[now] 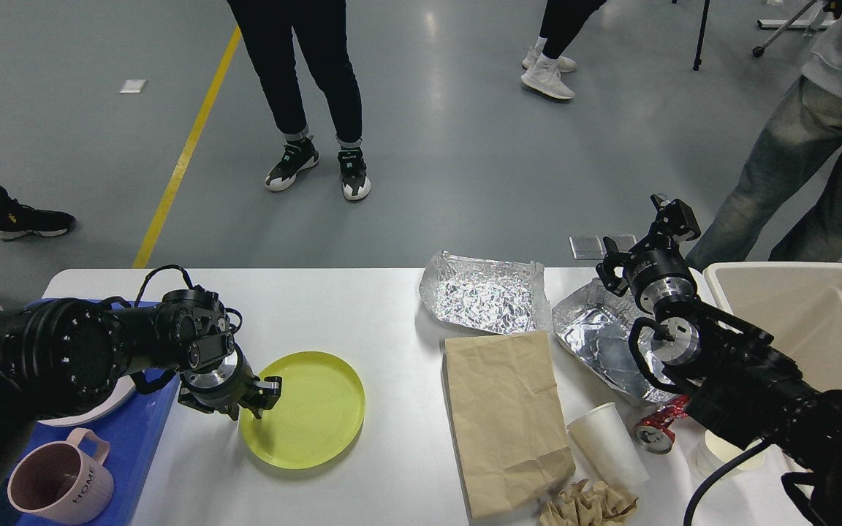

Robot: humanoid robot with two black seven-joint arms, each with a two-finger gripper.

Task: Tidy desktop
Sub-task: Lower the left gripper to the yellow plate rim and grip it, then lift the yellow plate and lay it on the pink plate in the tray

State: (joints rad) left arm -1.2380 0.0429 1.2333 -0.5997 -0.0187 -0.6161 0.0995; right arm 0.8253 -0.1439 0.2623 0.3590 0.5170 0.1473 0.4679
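Left gripper point(249, 405) closed on yellow plate point(302, 409) rim, lower left | we lift level | right gripper point(651, 241) open, idle.

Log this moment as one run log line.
left tool at yellow plate rim, grip unclear | right tool raised, empty | foil, paper bag on desktop

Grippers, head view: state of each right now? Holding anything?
Left gripper: at the near-left rim of the yellow plate, grip cannot be told.
Right gripper: raised beyond the table edge, open, holding nothing.
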